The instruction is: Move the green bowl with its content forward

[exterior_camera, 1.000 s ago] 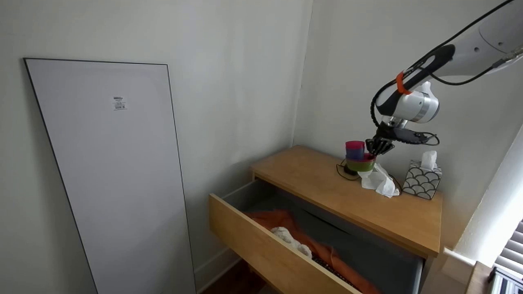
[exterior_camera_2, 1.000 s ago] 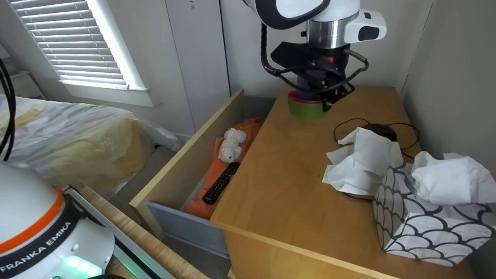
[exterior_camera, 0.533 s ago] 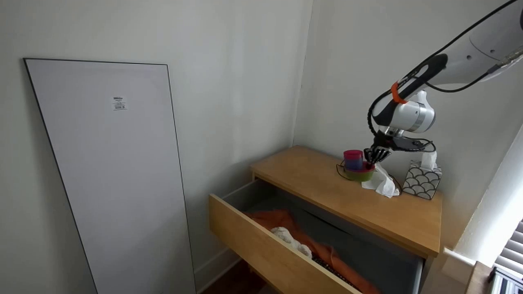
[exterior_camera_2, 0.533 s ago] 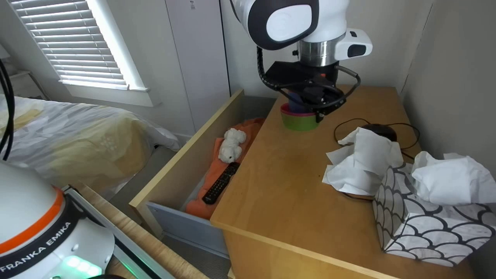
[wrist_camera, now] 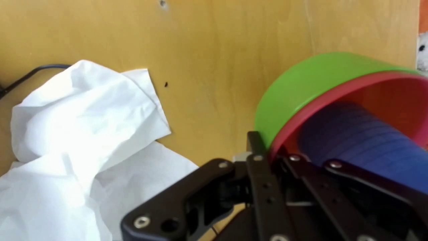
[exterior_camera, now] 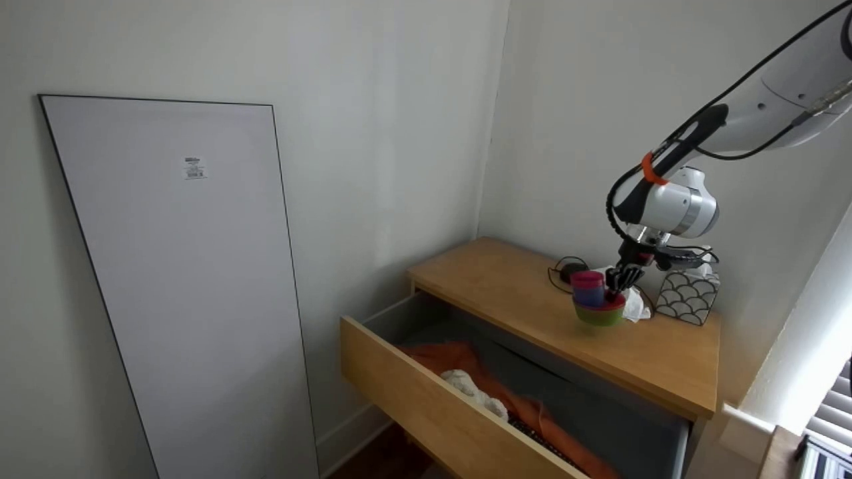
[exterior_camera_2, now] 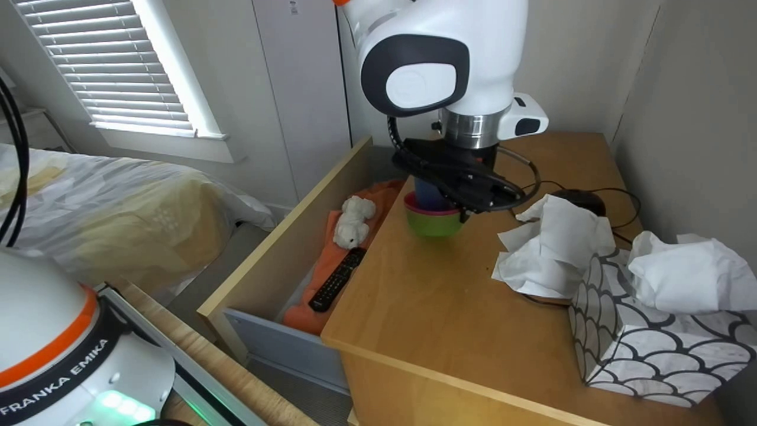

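The green bowl [exterior_camera: 600,317] has a pink-red inside and shows in both exterior views [exterior_camera_2: 433,225]. A blue cup [exterior_camera: 588,294] with a pink top stands in it; in the wrist view the cup [wrist_camera: 364,140] leans across the bowl [wrist_camera: 301,88]. My gripper [wrist_camera: 269,152] is shut on the bowl's rim, one finger outside the wall and one inside. In the exterior views the gripper [exterior_camera: 618,291] is on the bowl's side away from the cup. The bowl is at or just above the dresser top [exterior_camera_2: 426,307]; I cannot tell if it touches.
A crumpled white tissue [exterior_camera_2: 550,248] and a patterned tissue box [exterior_camera_2: 656,343] stand on the dresser. A black round device [exterior_camera_2: 579,201] with a cable lies near the wall. The drawer [exterior_camera_2: 284,231] is open, holding an orange cloth, a white plush toy and a remote.
My gripper has carried the bowl and cup away from the wall, toward the dresser's drawer side and tissue-box end. They sit lower in both exterior views. The cup has stayed in the bowl.
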Controlling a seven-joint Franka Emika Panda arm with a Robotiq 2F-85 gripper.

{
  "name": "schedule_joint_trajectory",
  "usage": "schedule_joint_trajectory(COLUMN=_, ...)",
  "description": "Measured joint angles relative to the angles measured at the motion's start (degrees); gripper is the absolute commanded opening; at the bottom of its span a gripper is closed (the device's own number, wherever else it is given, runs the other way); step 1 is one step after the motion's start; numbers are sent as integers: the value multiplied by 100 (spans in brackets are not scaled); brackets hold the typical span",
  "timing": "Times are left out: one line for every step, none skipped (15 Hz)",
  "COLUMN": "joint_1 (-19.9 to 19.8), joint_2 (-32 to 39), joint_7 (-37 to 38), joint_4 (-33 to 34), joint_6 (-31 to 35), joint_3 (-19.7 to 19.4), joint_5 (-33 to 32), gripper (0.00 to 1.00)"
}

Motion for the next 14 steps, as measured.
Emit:
schedule_joint_trajectory(joint_1=-14, joint_2=0, joint_7=-210, joint_4=-67, joint_6=0, joint_3=11, joint_5=32, gripper=2)
schedule_joint_trajectory(joint_1=-21, joint_2=1, joint_7=-396, joint_4=-129, joint_6=0, joint_3=13, joint_5=51, gripper=2)
schedule_joint_trajectory(joint_1=-31, joint_2=3, joint_7=-559, joint_4=-191, joint_6=0, joint_3=13, joint_5=61, gripper=2)
schedule_joint_trajectory(joint_1=-41, joint_2=7, joint_7=-710, joint_4=-249, joint_6=0, joint_3=12, joint_5=74, gripper=2)
schedule_joint_trajectory(joint_1=-52, joint_2=8, joint_7=-851, joint_4=-308, joint_6=0, joint_3=12, joint_5=91, gripper=2)
schedule_joint_trajectory(joint_1=-60, joint_2=9, joint_7=-979, joint_4=-362, joint_6=0, joint_3=12, joint_5=110, gripper=11)
schedule_joint_trajectory(joint_1=-62, joint_2=3, joint_7=-1102, joint_4=-394, joint_6=0, joint_3=12, joint_5=152, gripper=32)
schedule_joint_trajectory(joint_1=-62, joint_2=-6, joint_7=-1209, joint_4=-409, joint_6=0, joint_3=13, joint_5=202, gripper=39)
schedule_joint_trajectory(joint_1=-62, joint_2=-7, joint_7=-1307, joint_4=-427, joint_6=0, joint_3=13, joint_5=235, gripper=46)
schedule_joint_trajectory(joint_1=-62, joint_2=-7, joint_7=-1393, joint_4=-447, joint_6=0, joint_3=13, joint_5=265, gripper=52)
schedule_joint_trajectory(joint_1=-62, joint_2=-7, joint_7=-1475, joint_4=-458, joint_6=0, joint_3=13, joint_5=298, gripper=61)
schedule_joint_trajectory(joint_1=-62, joint_2=-9, joint_7=-1548, joint_4=-458, joint_6=0, joint_3=12, joint_5=321, gripper=68)
schedule_joint_trajectory(joint_1=-63, joint_2=-18, joint_7=-1598, joint_4=-457, joint_6=0, joint_3=11, joint_5=332, gripper=76)
schedule_joint_trajectory(joint_1=-64, joint_2=-35, joint_7=-1639, joint_4=-451, joint_6=0, joint_3=5, joint_5=333, gripper=83)
